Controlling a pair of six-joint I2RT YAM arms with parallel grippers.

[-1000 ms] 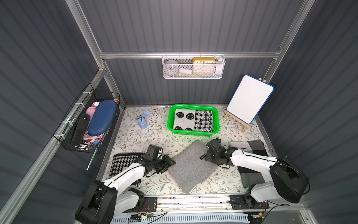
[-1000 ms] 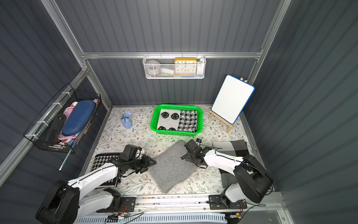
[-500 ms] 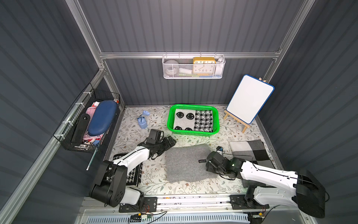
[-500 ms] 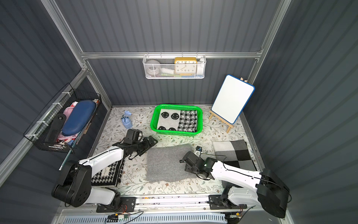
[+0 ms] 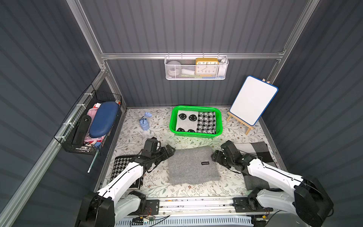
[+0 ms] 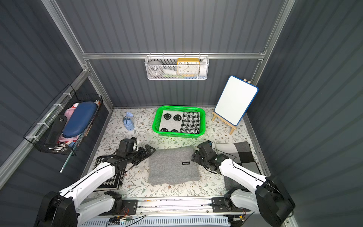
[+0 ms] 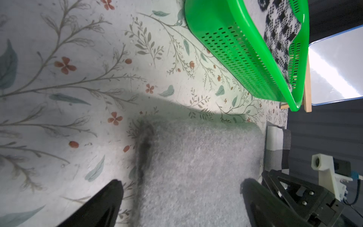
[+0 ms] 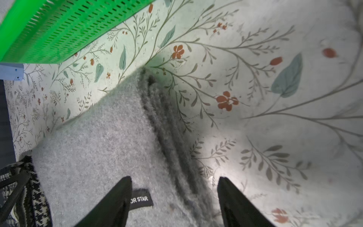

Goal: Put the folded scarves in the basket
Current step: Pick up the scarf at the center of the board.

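Left tool (image 5: 170,151): jaws wide, nothing held; sits at the scarf's 10 o'clock corner. In its wrist view the scarf's folded edge lies between the fingers.
Right tool (image 5: 214,156): jaws spread, nothing held; sits at the scarf's 2 o'clock corner. In its wrist view one finger is over the fabric by the black label, the other over bare worktop (image 5: 157,180).
Contact: cannot tell whether any finger touches the fabric.
Scarf (image 5: 193,165): grey, folded to a thick square, flat on the worktop between the tools.
Basket (image 5: 194,134): green, at 12 o'clock from the scarf, near but apart.
Basket contents: a smiley cloth (image 5: 185,122) and a checked cloth (image 5: 206,123) side by side, covering most of the bottom.
Done: folding looks finished; scarf squared up facing the basket.
Left: grip both far corners, lift, carry to 12 o'clock, lay it on the two cloths.
Left arm: stretched low from the front rail, passing over a houndstooth cloth (image 5: 121,163), wrist turned inward.
Right arm: mirrors it, low over a grey patchwork cloth (image 5: 255,149), wrist turned inward.
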